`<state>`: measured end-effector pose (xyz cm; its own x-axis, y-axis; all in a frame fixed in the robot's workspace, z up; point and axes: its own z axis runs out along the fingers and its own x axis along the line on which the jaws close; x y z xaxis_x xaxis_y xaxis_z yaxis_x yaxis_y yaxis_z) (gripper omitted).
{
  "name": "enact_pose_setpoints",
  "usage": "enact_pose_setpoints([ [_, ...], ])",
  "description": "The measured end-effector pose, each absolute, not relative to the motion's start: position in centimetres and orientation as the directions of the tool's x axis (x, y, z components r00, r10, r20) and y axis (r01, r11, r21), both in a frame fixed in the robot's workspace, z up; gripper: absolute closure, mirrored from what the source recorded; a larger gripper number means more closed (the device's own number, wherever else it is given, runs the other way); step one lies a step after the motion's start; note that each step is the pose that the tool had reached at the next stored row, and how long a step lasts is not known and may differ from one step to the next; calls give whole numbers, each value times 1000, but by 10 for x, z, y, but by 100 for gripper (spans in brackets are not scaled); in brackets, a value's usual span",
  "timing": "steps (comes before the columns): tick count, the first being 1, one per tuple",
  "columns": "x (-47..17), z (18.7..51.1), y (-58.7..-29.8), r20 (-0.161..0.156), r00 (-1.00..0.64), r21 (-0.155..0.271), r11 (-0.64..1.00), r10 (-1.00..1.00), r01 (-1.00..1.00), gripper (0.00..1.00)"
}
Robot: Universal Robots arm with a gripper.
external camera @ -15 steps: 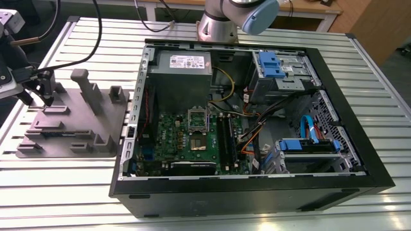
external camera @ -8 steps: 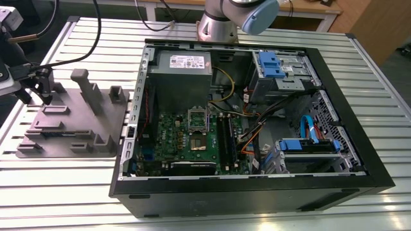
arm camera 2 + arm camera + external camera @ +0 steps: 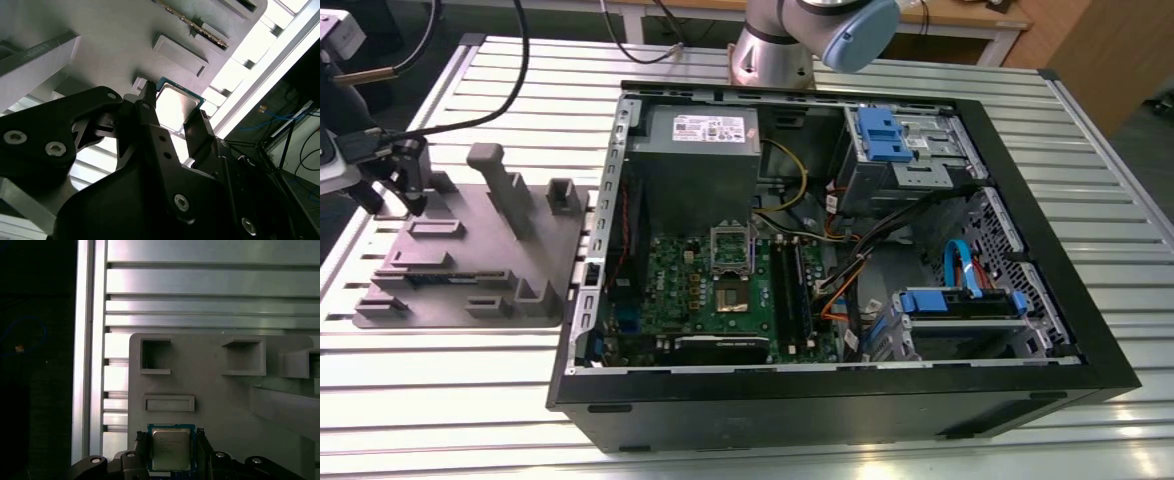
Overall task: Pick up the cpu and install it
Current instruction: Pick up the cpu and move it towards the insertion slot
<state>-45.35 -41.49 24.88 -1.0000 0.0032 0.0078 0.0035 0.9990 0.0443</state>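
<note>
Grey plastic forms the tray [image 3: 467, 250] that rests on the slatted table [image 3: 454, 400], beside the open computer case [image 3: 854, 405]. In the exterior view the gripper [image 3: 396, 205] hangs low over the tray's edge at the exterior view's left, toward the far corner. It is well apart from the green motherboard [image 3: 707, 290] inside the case.

In the second wrist view the cpu [image 3: 175, 107] is held flat above the tray, silvery top up, with its green rim showing at one corner. The black fingers [image 3: 155, 130] are drawn in narrow, one against each of two opposite sides, so the gripper [image 3: 175, 106] has the cpu pinched between them.

In the first wrist view the cpu [image 3: 171, 449] is seen from straight above. It is close to square, so no long axis stands out, and its sides run parallel to the tray's edges. It appears near the tray edge that lies along the table's edge, just beside an oblong slot [image 3: 168, 403], with two square pockets [image 3: 155, 356] beyond that.
</note>
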Motion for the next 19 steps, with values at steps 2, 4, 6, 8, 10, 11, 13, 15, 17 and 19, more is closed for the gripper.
enact_pose_setpoints([
  [2,-454,250,-415,8,-1000,44,999,3,4,53],
  [4,-454,250,-415,8,-1000,44,999,3,4,53],
  [6,-454,251,-415,8,-1000,44,999,3,4,53],
  [8,-454,252,-415,8,-1000,44,999,3,4,53],
  [10,-454,252,-415,8,-1000,44,999,3,4,53],
  [11,-454,252,-415,8,-1000,44,999,3,4,53],
  [13,-454,252,-415,8,-1000,44,999,3,4,53],
  [15,-454,252,-415,8,-1000,44,999,3,4,53],
  [17,-454,252,-415,8,-1000,44,999,3,4,53],
  [19,-454,252,-415,8,-1000,44,999,3,4,53],
])
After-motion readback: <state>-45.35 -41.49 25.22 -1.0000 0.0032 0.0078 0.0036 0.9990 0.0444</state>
